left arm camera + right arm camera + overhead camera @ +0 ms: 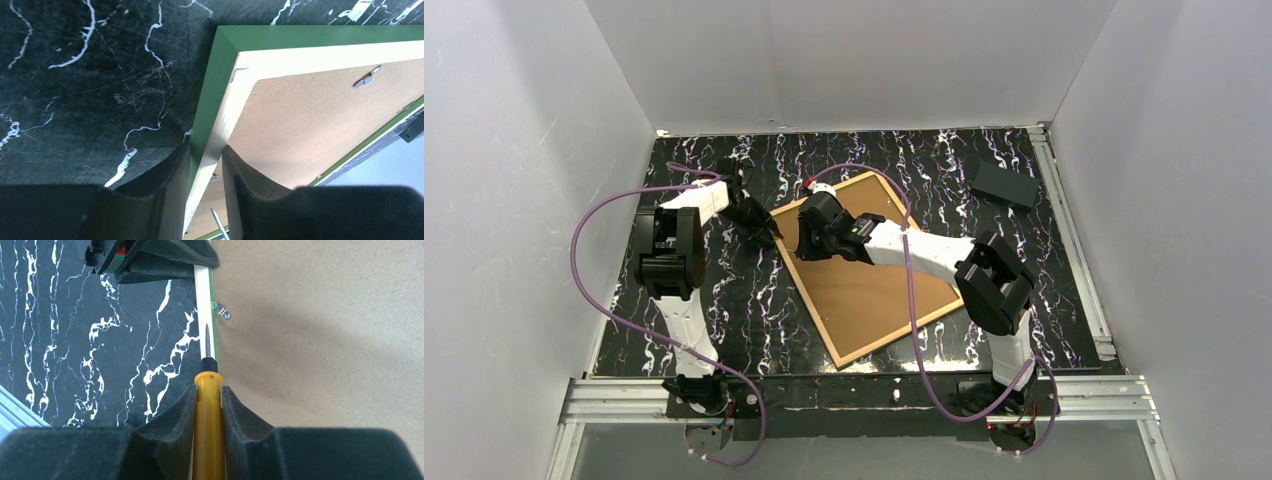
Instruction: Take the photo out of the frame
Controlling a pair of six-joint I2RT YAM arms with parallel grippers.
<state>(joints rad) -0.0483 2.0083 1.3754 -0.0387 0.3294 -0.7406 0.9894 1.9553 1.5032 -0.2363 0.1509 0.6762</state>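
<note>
The frame (902,333) lies face down and skewed on the black marble table, its brown backing panel (869,285) facing up. The photo is hidden under that panel. My left gripper (769,232) is at the frame's left corner. In the left wrist view it (206,150) is shut on the frame's green-and-pale rail (210,100), one finger on each side. My right gripper (208,390) is shut on a yellow-handled screwdriver (208,410). The blade points along the rail (202,300), just short of a small metal tab (222,312).
A dark flat box (1004,184) lies at the table's back right. White walls close in on three sides. A metal rail (854,395) runs along the near edge by the arm bases. Another metal tab (367,77) sits on the backing near the far rail.
</note>
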